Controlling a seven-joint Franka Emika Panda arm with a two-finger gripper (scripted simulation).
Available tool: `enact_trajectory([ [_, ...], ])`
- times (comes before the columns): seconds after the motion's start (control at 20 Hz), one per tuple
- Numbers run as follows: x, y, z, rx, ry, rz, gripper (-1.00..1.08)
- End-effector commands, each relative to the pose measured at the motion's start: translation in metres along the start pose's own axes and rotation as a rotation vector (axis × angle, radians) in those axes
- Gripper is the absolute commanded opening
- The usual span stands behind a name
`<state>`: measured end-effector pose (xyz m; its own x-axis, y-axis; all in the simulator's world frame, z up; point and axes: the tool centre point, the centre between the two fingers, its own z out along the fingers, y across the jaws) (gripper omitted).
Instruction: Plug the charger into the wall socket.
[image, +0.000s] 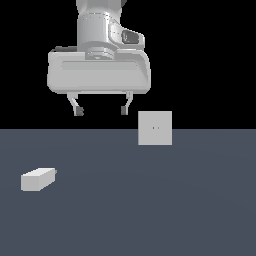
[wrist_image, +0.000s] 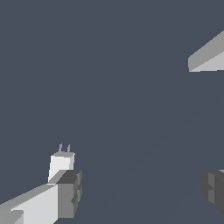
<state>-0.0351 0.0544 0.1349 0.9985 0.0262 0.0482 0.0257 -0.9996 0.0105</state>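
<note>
The charger (image: 38, 179) is a small off-white oblong block lying on the dark floor at the exterior view's left. In the wrist view the charger (wrist_image: 62, 164) shows two short prongs on one end and sits partly behind one finger (wrist_image: 70, 192). The wall socket (image: 155, 128) is a light-grey upright square plate with two tiny dots, standing farther back to the exterior view's right; an edge of it shows in the wrist view (wrist_image: 209, 56). My gripper (image: 101, 111) hangs high above the floor, open and empty, between the two; it also shows in the wrist view (wrist_image: 142, 192).
A flat dark blue-grey floor (image: 150, 210) carries both things. Behind it the background is black.
</note>
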Motion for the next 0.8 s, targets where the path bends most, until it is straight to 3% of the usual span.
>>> enact_trajectory([
  [0.0,-0.006,-0.010,0.006,0.001,0.026,0.009,1.00],
  [0.75,-0.035,-0.075,0.048,0.001,0.189,0.071,1.00],
])
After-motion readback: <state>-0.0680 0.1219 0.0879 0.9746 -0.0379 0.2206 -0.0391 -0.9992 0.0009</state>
